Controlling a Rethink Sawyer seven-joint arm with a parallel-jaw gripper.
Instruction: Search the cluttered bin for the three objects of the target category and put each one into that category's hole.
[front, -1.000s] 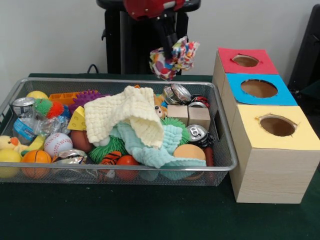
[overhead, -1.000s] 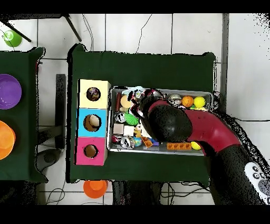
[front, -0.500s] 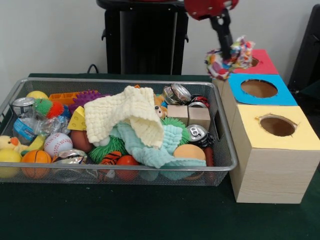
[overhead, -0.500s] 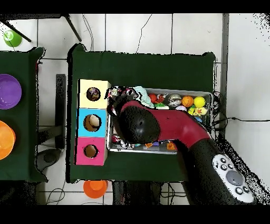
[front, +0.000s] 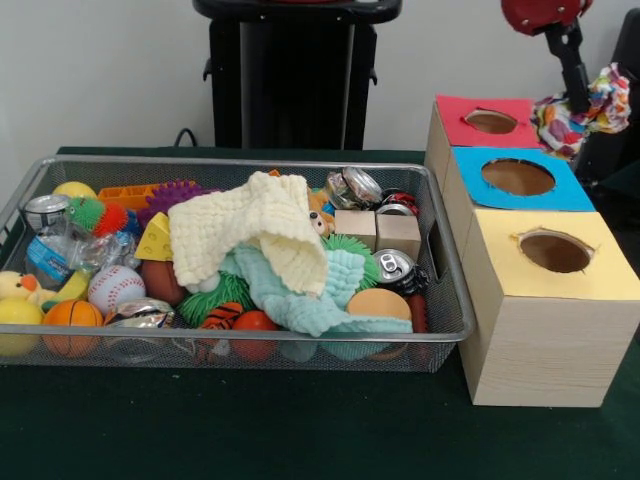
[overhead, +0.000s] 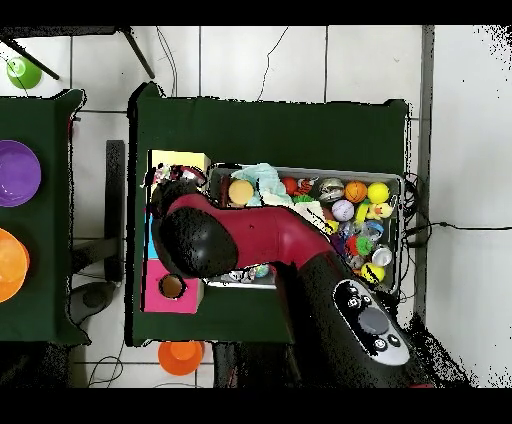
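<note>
From the front, the gripper (front: 578, 100) is clamped on a colorful crumpled object (front: 580, 108), up in the air above the boxes. The bin (front: 452, 300) stays full of toys, with a cream cloth (front: 255, 232) on top.

From above, the arm (overhead: 250, 235) covers the boxes; the gripper is hidden there

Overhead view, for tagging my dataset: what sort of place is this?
Probably a robotics lab: a tiled floor, a green-covered table holding a mesh bin and sorting boxes.
</note>
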